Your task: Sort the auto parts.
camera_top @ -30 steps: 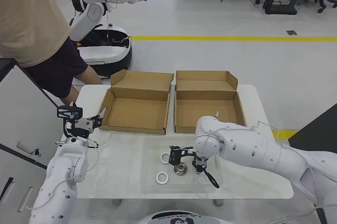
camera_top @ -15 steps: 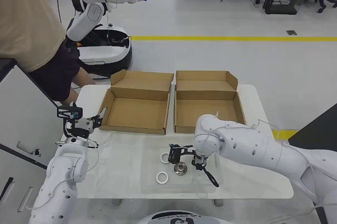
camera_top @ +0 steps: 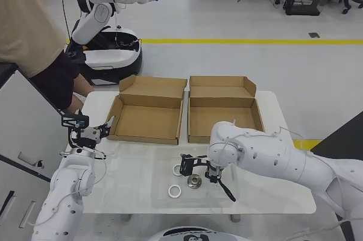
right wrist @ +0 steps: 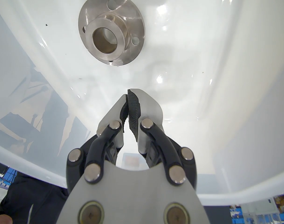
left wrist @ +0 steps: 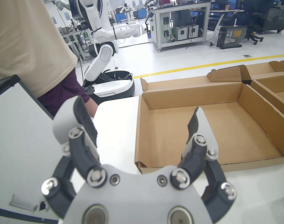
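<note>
Sorting auto parts, approach to the first pick. The round steel flange with a raised hub and drilled bolt holes (right wrist: 111, 29) lies flat, hub up, in the shallow glossy white plastic tray (right wrist: 202, 47) near the front edge of the white table (camera_top: 127, 181), about midway along it. The right gripper (right wrist: 130, 94) hangs just beside the flange without touching it, its ribbed black pads pressed together and holding nothing. The left gripper (left wrist: 137, 104) is spread wide and empty at the table's left edge, by the near corner of the left brown cardboard box (camera_top: 146, 120). A second open cardboard box (camera_top: 220, 119) sits beside it along the far edge. Two flat white rings (camera_top: 175, 191) share the tray.

Suggested technique: the jaws should part before descending, then straddle the hub (the plate looks too low against the tray floor to pinch cleanly). Machined metal is smooth and probably heavy for its size, so a centred, square grip should limit slipping. The slick tray may let the part slide if nudged.
</note>
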